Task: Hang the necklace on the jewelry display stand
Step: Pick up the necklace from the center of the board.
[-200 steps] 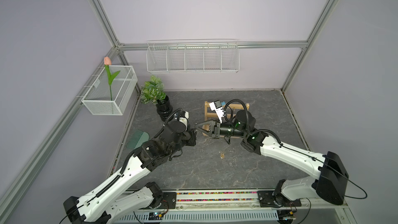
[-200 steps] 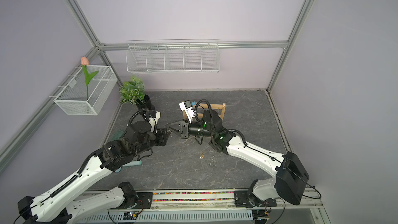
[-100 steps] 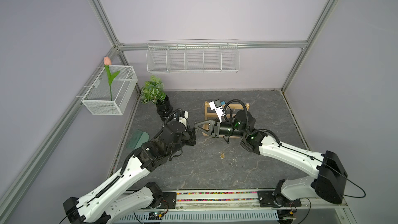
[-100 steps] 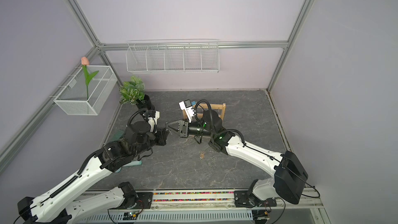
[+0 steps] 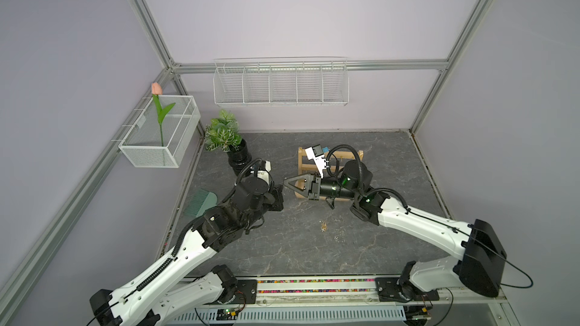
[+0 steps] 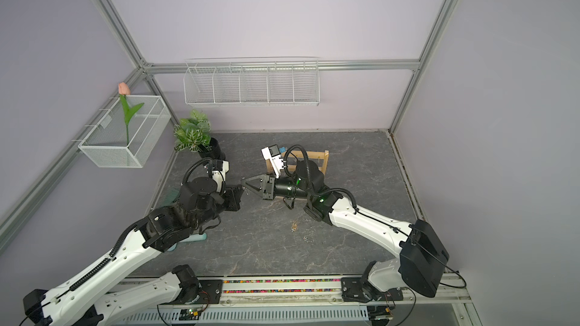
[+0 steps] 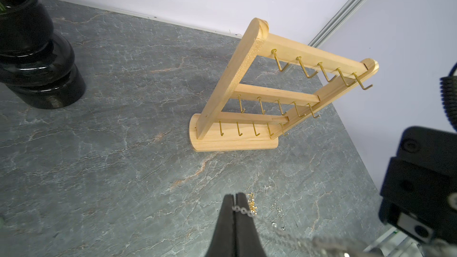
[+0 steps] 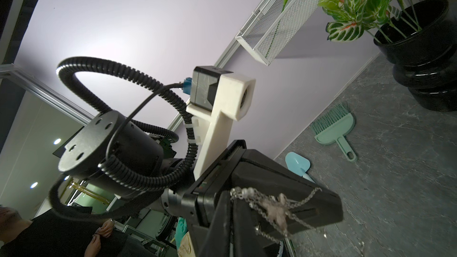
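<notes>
**Q:** What has changed?
**A:** The left fingers [image 7: 226, 218], slightly apart a moment ago, are now pressed together on the necklace [image 7: 243, 210]. The right fingers [image 8: 221, 218] remain clamped on the same chain.

**Q:** Where is the necklace?
**A:** In the air, strung between the two arms above the desk [image 7: 99, 119]. It is near the stand [image 7: 259, 100] but does not touch it.

**Q:** What does this mean for the task?
**A:** The two-point hold appears secured. The right fingers can probably open next, before the chain is spread and carried to the hooks [image 7: 277, 60]. All hooks in the left wrist view are bare, so hanging is not yet done.
</notes>
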Robot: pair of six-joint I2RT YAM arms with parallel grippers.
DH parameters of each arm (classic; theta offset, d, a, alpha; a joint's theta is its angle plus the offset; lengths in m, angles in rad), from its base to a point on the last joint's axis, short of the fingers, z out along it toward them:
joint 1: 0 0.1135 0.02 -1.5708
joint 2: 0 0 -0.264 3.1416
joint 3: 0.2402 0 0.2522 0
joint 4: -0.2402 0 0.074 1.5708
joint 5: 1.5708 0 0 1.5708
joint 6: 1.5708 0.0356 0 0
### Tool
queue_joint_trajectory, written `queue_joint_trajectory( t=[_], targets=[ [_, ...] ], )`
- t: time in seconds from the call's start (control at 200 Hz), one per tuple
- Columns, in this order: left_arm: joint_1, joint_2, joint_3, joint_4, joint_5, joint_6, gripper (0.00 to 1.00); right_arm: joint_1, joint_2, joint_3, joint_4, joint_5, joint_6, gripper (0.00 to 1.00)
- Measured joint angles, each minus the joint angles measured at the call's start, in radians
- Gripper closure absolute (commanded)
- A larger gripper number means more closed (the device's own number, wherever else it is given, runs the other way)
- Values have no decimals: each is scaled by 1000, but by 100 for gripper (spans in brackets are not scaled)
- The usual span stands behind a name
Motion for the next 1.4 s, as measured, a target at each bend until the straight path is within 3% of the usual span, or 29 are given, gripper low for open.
queue_joint_trajectory(
  t=[0.255,0.565,0.8,1.4],
  targets=[
    [-5,3,47,-22,-32,11,100,-13,0,-18,10,0,1,93],
    [-103,56,164,-34,-113,59,100,-49,0,-55,29,-2,16,89],
    [-109,69,180,-49,-159,88,100,-63,-21,-76,36,-8,19,86],
    [-114,101,293,-79,-142,145,100,-81,-39,-90,35,-11,3,77]
  ],
)
